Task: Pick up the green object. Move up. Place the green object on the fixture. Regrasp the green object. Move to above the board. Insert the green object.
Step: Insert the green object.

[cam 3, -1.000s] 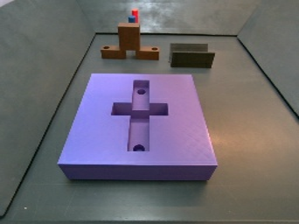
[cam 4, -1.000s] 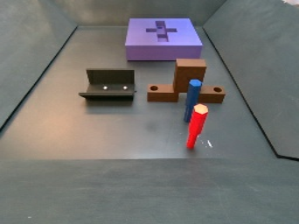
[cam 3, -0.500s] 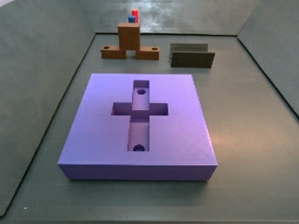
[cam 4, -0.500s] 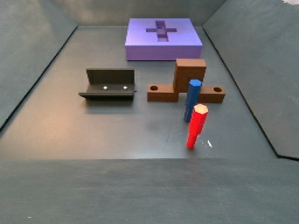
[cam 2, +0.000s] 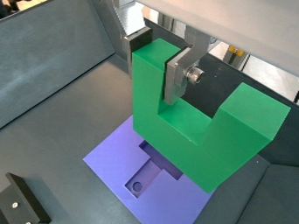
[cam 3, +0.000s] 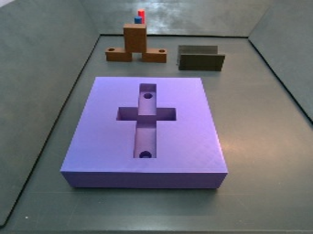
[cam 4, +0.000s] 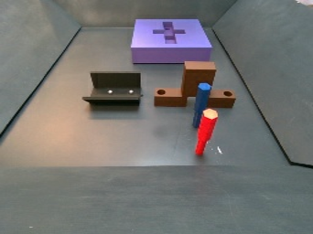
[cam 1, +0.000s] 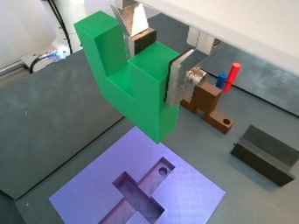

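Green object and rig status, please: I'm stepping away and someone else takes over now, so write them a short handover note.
Pincer: shut on the green object, seen in both wrist views; it is out of frame in both side views.
Green object: in the air above the board, one upright arm between the silver fingers.
Board: cross recess empty.
Fixture: empty, beside the brown post piece; red peg and blue peg stand nearby.
Done: pick-up, apparently the move above the board.
Left: lower and insert.
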Motion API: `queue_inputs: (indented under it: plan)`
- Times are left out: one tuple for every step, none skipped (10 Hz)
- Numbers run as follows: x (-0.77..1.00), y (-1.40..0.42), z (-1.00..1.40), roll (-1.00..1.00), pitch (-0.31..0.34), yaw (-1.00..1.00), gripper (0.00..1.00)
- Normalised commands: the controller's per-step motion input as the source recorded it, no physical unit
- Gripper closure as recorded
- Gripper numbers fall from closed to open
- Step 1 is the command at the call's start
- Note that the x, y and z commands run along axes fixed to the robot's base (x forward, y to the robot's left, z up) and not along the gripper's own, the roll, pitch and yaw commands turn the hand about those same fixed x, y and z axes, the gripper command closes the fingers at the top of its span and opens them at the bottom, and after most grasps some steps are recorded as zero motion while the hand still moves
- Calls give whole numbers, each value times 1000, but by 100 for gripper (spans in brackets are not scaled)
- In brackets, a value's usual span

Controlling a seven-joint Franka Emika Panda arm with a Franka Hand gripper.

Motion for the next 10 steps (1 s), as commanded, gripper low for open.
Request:
queue_inputs:
  plan:
    - [386, -123, -383, -90, 0, -191, 100]
    - [266, 0, -611, -249, -144, 0, 100]
    - [494, -214, -820, -141, -87, 23, 100]
    - [929, 0, -991, -166, -74, 20, 100]
    - [343, -34, -931, -93, -91, 0, 100]
    - [0, 0, -257, -54, -3, 0, 100]
    - [-131, 0, -151, -51, -59, 0, 100]
    - [-180, -114, -257, -77, -59, 80, 100]
    - [-57, -300, -311, 74, -7, 89, 100]
    - [-203, -226, -640, 123, -299, 117, 100]
